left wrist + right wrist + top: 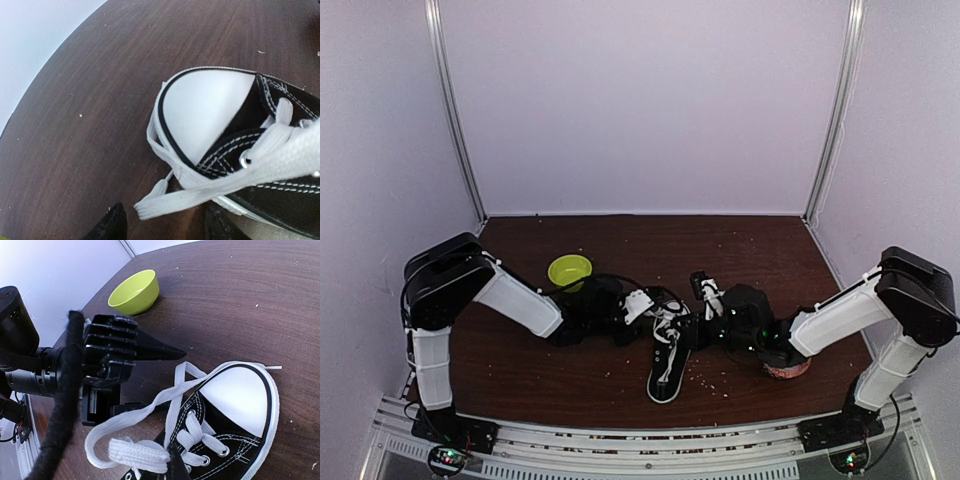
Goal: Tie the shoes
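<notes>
The black sneaker [665,368] with a white toe cap [207,107] lies on the dark table between both arms. My left gripper [645,306] is open beside the toe. In the left wrist view its two black fingertips [109,226] straddle a folded bend of white lace, without touching it. My right gripper [682,335] is over the eyelets. In the right wrist view [172,465] it is shut on a folded bit of lace [137,455], and a loop of lace runs from it toward the toe. The left gripper [131,376] shows there with its jaws wide apart.
A lime green bowl [569,269] stands behind the left gripper and also shows in the right wrist view [135,290]. A reddish round object [786,370] sits under the right forearm. Crumbs are scattered on the table [570,385]. White walls enclose three sides.
</notes>
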